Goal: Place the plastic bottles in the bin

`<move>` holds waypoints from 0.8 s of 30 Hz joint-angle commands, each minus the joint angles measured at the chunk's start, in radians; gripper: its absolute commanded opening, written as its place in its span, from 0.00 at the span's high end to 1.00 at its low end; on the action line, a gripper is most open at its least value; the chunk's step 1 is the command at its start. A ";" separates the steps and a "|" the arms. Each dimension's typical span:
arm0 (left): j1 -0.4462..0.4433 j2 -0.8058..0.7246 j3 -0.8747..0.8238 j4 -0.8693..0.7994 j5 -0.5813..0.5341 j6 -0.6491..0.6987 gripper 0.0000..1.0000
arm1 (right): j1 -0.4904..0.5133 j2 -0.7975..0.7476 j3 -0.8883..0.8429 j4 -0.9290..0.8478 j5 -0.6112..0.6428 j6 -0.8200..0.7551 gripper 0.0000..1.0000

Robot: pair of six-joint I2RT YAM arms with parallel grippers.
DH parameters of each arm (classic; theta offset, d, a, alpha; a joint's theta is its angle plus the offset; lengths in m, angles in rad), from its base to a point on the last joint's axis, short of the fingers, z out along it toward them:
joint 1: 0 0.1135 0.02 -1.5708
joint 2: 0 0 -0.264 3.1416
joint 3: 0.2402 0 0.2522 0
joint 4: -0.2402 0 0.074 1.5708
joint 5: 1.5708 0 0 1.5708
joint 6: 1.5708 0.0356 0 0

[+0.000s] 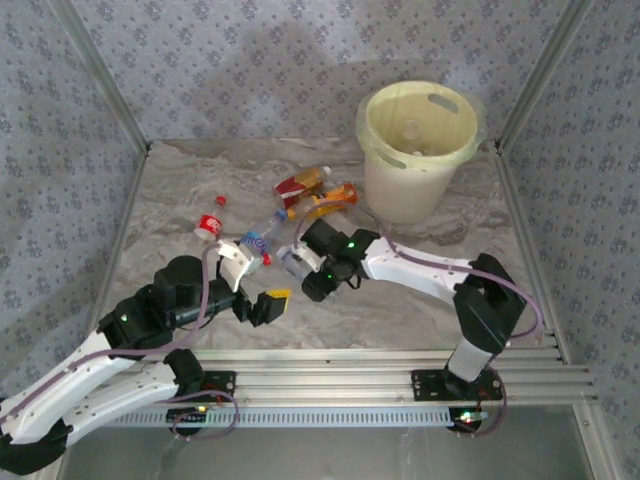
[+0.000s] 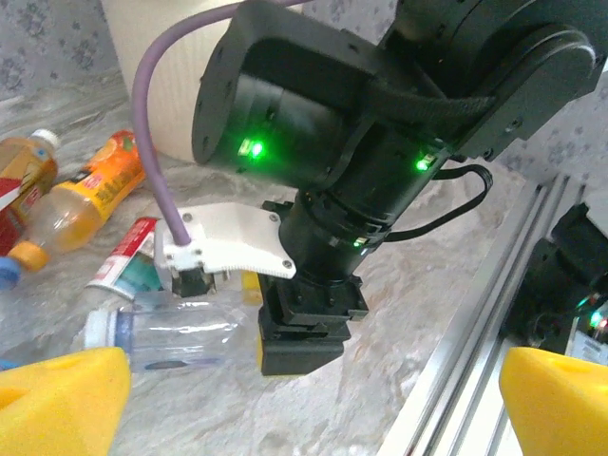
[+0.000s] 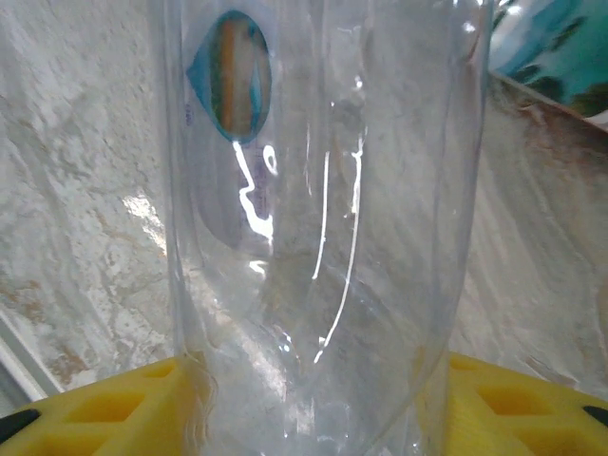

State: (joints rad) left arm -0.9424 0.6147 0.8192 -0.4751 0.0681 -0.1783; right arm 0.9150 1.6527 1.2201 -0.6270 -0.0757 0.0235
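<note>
My right gripper is shut on a clear plastic bottle lifted just off the table; its yellow fingers press both sides of the clear bottle. Beside it lies another clear bottle with a blue label. A red-labelled bottle and an orange one lie nearer the pale yellow bin at the back right. A bottle with a red cap lies to the left. My left gripper hovers open and holds nothing, its yellow fingertips wide apart, facing the right gripper.
The red end of a can shows on the marble table. Metal rails run along the near edge, and patterned walls enclose the table. One bottle lies inside the bin. The two arms are close together at the table's centre.
</note>
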 commanded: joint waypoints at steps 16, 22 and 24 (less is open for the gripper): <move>0.004 0.139 -0.025 0.507 0.022 -0.223 0.00 | -0.188 -0.340 -0.054 0.077 -0.036 0.069 0.43; 0.004 0.219 0.003 0.609 0.021 -0.303 0.00 | -0.246 -0.393 0.016 0.121 -0.007 0.089 0.46; 0.004 0.241 0.020 0.624 0.018 -0.337 0.01 | -0.268 -0.399 0.040 0.130 -0.006 0.089 0.46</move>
State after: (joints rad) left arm -0.9424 0.8429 0.7753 0.0509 0.0891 -0.4484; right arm 0.6697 1.2827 1.2018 -0.5381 -0.1055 0.0940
